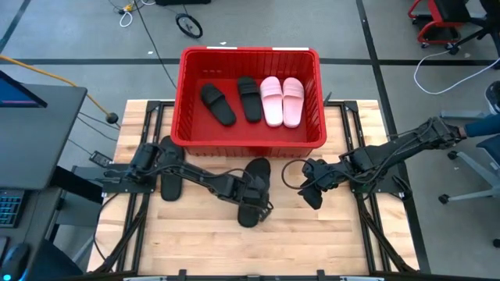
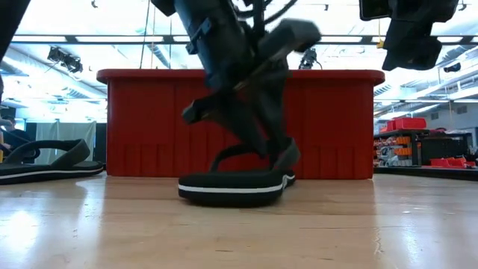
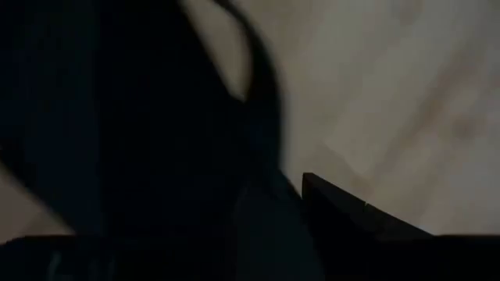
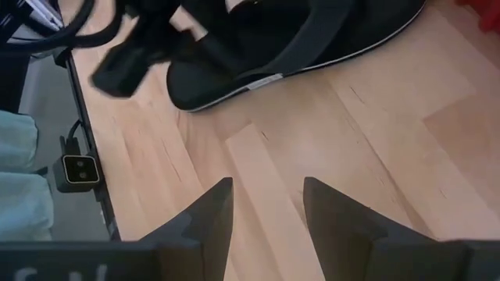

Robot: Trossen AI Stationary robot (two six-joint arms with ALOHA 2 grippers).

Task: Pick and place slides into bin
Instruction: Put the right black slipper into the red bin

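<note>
The red bin (image 1: 186, 101) stands at the table's far middle, with two black slides (image 1: 217, 104) and two pink slides (image 1: 281, 101) lying flat inside. A black thong-strap flip-flop (image 2: 231, 188) lies sole-down on the table before the bin. My left gripper (image 1: 254, 199) is down over it, open, at its strap (image 2: 246, 153); one finger (image 3: 351, 222) shows beside the dark strap. Another black sandal (image 1: 168, 173) lies flat at the left. My right gripper (image 4: 266, 203) is open and empty above the bare table, to the flip-flop's right. My left gripper stands at the flip-flop's strap, coming from above on a slant. I cannot tell whether its fingers touch the strap: the arm and the dark sandal hide the place. The flip-flop lies flat on the table.
The bin's near wall (image 2: 239, 127) rises right behind the flip-flop. Bare wood lies in front of the flip-flop and under my right gripper. Cables and the arms' dark frames run along the table's left and right edges.
</note>
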